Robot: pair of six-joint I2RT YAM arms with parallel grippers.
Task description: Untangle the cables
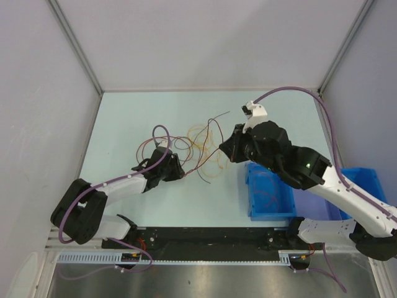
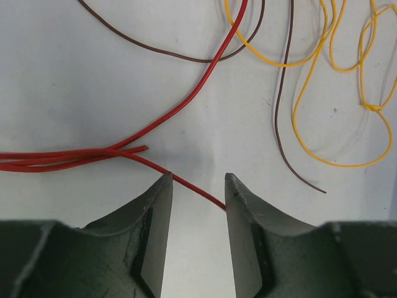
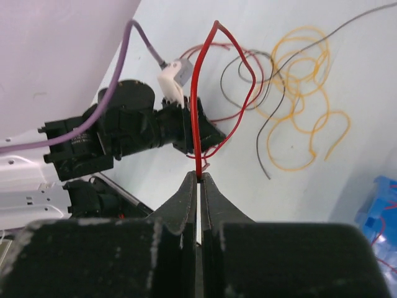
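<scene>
The right tool (image 3: 200,177) is clamped on a red wire (image 3: 193,93) raised above the bench (image 1: 124,118), while the left tool (image 2: 198,183) stands open over the cables (image 1: 205,149), tangled mid-bench between both arms.

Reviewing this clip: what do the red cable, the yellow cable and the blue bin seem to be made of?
The red cable: thin wire in smooth, faintly glossy insulation, likely plastic; it bends in soft curves and shows a light sheen. The yellow cable: apparently the same kind, equally thin and lying in loose loops. The blue bin: probably rigid moulded plastic, given its even colour and straight walls.
</scene>
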